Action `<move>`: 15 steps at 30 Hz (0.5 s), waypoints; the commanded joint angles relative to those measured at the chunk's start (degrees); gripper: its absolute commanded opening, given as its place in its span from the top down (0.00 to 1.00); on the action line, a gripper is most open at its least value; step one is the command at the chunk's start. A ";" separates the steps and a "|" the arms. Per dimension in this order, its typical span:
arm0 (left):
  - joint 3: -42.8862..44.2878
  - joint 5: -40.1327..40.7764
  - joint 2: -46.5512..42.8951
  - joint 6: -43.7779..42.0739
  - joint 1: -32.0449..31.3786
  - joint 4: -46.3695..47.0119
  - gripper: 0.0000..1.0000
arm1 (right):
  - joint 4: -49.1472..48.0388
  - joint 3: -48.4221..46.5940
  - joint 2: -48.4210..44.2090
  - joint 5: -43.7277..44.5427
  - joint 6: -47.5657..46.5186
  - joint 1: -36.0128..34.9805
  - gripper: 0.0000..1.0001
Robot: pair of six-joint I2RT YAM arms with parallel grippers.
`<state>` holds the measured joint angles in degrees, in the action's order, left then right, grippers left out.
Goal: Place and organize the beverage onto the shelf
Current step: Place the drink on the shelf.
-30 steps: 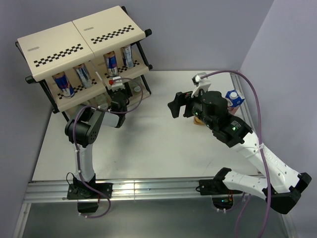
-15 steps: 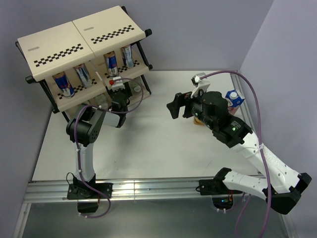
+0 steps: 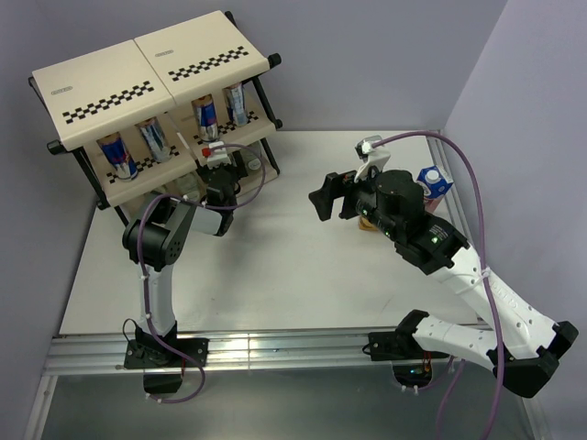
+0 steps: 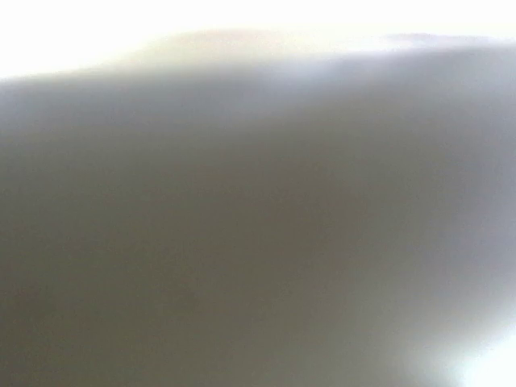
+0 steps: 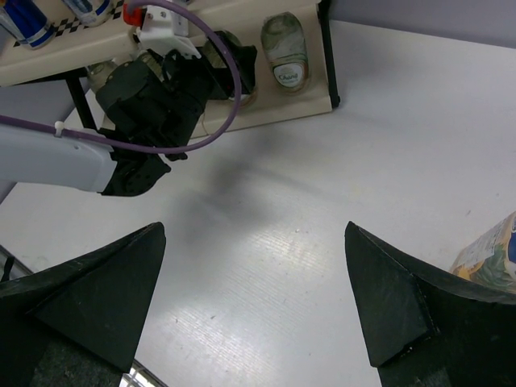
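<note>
Placing a bottle seems to be the step in hand: the left gripper (image 5: 219,64) sits at a small bottle (image 5: 228,40) on the lowest tier of the shelf (image 3: 138,69), and whether it grips cannot be told. The right gripper (image 5: 254,298) hangs wide open and empty; next it likely must fetch the carton (image 3: 434,181) beside it.

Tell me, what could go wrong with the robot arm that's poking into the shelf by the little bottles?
The left gripper sits low in the shelf, right beside a bottle; backing out carelessly might knock it. The right arm crowds the carton behind it, so a swing could topple that.
</note>
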<state>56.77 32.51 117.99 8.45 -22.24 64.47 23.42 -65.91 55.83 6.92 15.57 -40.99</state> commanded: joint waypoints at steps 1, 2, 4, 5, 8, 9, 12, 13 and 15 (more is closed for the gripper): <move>0.18 1.06 -3.47 2.54 0.97 4.09 0.11 | -2.41 0.52 -1.43 -0.33 -0.46 0.04 0.01; -0.17 1.24 -3.91 2.80 0.97 4.26 0.09 | -2.41 0.43 -1.43 -0.33 -0.46 0.04 0.01; -1.05 1.50 -4.26 2.89 0.88 4.35 0.07 | -2.41 0.52 -1.43 -0.24 -0.46 0.04 0.01; -1.31 1.50 -4.53 2.89 0.80 4.35 0.05 | -2.50 0.52 -1.43 -0.33 -0.37 0.04 0.01; -1.75 2.73 -5.23 2.98 0.09 3.13 0.01 | -2.59 0.43 -1.34 -0.41 -0.46 0.04 0.01; -2.19 2.99 -5.49 2.98 -0.08 3.12 0.00 | -2.59 0.43 -1.34 -0.41 -0.46 0.04 0.01; -3.24 3.52 -6.46 3.50 -0.79 3.12 0.00 | -2.59 0.34 -1.17 -0.41 -0.54 0.04 0.01; -3.51 3.61 -6.90 3.77 -0.79 2.95 0.01 | -2.50 0.34 -1.17 -0.33 -0.54 0.04 0.01; -4.04 3.79 -7.43 4.91 -0.88 1.81 0.00 | -2.33 0.34 -1.17 -0.24 -0.54 0.04 0.01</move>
<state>53.30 34.83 114.48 10.92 -22.74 64.20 23.27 -65.89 55.61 6.76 15.57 -40.99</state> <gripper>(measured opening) 0.995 0.988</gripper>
